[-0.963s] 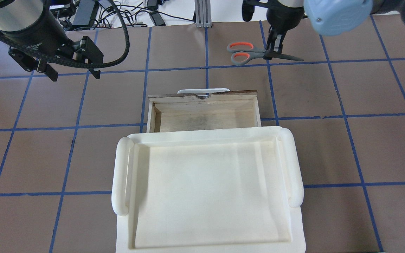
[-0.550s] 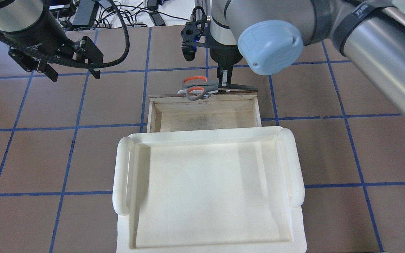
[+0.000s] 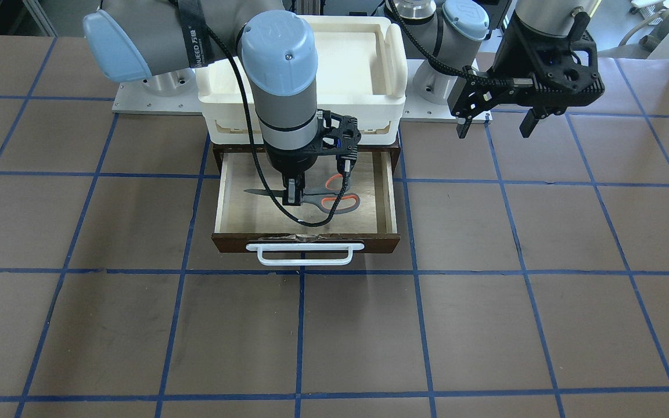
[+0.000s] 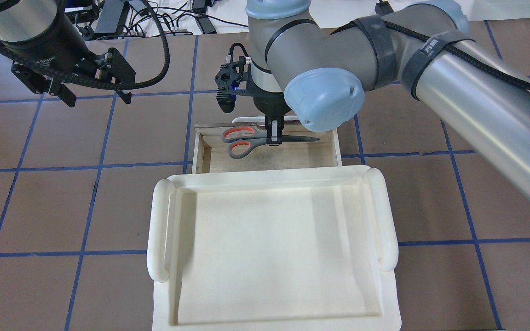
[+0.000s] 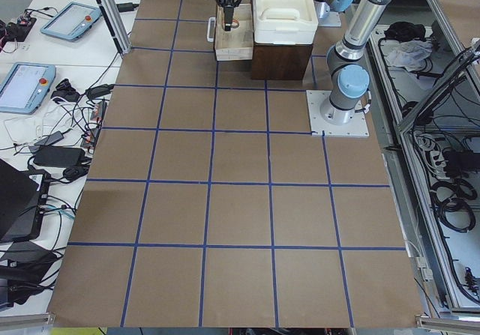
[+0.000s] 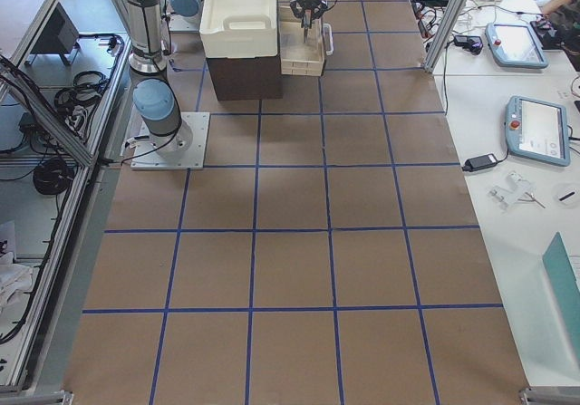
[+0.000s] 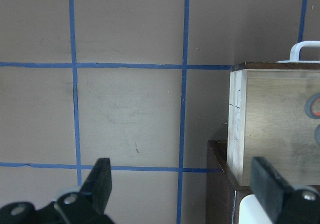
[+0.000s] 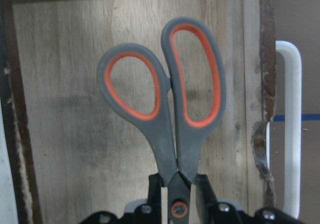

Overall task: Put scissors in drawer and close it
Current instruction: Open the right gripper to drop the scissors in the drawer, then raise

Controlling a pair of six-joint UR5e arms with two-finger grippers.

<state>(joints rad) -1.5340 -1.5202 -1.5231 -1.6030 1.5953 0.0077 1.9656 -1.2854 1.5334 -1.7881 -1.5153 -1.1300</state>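
The scissors [image 4: 245, 140], with grey handles lined orange-red, are held level over the pale interior of the open drawer [image 4: 337, 148]. They also show in the front view [image 3: 335, 201] and the right wrist view [image 8: 170, 108]. My right gripper [image 4: 274, 138] is shut on the scissors at the pivot, seen also in the front view [image 3: 292, 195]. I cannot tell if the scissors touch the drawer floor [image 8: 70, 114]. My left gripper [image 4: 97, 97] is open and empty, hovering left of the drawer; it shows in the left wrist view [image 7: 182, 184].
A white plastic tray [image 4: 159, 230] sits on top of the dark cabinet, behind the drawer opening. The drawer's white bar handle [image 3: 305, 254] sticks out from its dark brown front [image 3: 230, 241]. Brown table with blue grid lines lies all round.
My right arm has carried the scissors from in front of the drawer, over the drawer front, and down into the drawer opening. My left arm has not moved.
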